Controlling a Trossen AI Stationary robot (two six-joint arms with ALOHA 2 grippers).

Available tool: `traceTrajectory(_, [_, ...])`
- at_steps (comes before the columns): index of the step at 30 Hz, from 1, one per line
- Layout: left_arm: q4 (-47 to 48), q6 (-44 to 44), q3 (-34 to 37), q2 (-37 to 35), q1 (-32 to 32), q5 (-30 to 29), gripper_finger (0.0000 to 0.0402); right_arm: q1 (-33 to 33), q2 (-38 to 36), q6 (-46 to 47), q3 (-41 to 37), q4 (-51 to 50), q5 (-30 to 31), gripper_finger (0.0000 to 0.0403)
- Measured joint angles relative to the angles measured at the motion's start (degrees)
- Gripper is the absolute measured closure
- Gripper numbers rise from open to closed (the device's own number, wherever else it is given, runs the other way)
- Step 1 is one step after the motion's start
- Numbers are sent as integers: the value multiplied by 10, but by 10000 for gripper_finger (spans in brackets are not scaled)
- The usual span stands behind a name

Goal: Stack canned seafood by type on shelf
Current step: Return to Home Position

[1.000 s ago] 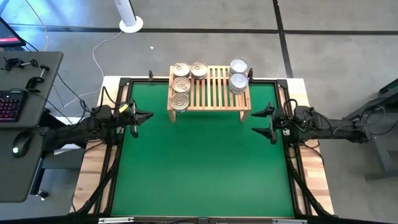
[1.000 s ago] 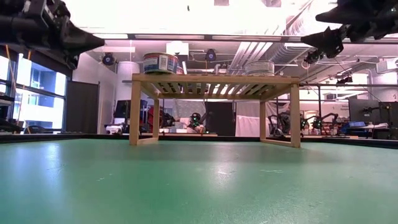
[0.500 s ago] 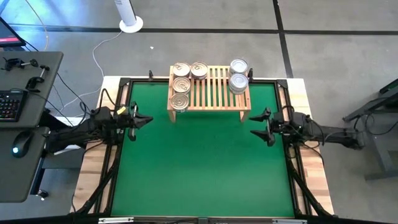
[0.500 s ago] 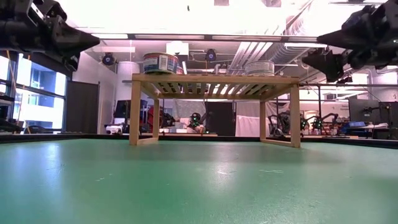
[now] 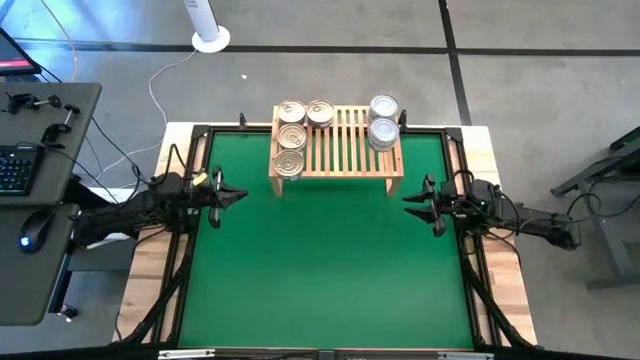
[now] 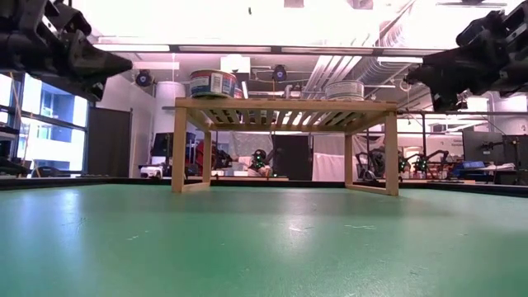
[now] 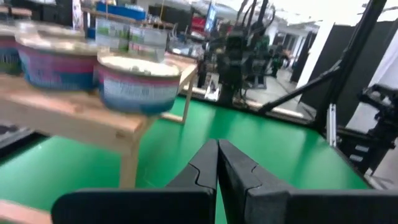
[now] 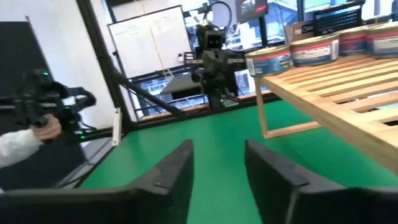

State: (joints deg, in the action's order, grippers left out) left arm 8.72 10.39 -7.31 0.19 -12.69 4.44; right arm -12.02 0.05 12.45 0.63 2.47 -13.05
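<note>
The light-wood shelf (image 5: 337,146) stands on its short legs at the far middle of the green mat (image 5: 320,270). Several gold-topped cans (image 5: 290,137) rest on its left end and silver-topped cans (image 5: 383,120) on its right far end; they also show in the low view, a can (image 6: 212,83) left and a can (image 6: 344,90) right. My left gripper (image 5: 236,195) hovers shut at the mat's left edge, pointing level toward the middle. My right gripper (image 5: 418,206) hovers at the mat's right edge, open with a narrow gap (image 8: 217,163), nothing between its fingers.
A desk with a keyboard (image 5: 15,168) and mouse stands left of the table. A white post base (image 5: 210,40) stands on the floor beyond it. A black frame (image 5: 190,150) borders the mat. A person's hand (image 8: 45,127) shows in the room beyond. The mat lies bare in front of the shelf.
My right gripper has sunk a little, and its fingers have come closer together. The cans and the shelf have kept still.
</note>
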Motion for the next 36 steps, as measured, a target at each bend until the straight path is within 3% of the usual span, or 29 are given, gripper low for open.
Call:
traceTrajectory(11, [-22, 10, 21, 0, 0, 38, 402, 1, 0, -5, 0, 7, -18, 395])
traceTrajectory(16, [-22, -1, 21, 0, 15, 40, 401, 1, 0, 37, 0, 3, 1, 398])
traceTrajectory(21, [-26, -1, 21, 0, 30, 34, 402, 32, 0, 42, -1, -1, 96, 400])
traceTrajectory(26, [-26, -1, 21, 0, 42, 22, 401, 110, 0, 29, -1, 4, 179, 401])
traceTrajectory(31, [-26, -10, 21, 0, 49, 1, 402, 176, 0, -18, -1, 2, 219, 402])
traceTrajectory(36, [-25, -35, 21, 0, 49, 1, 402, 175, 0, -51, -1, 0, 224, 402])
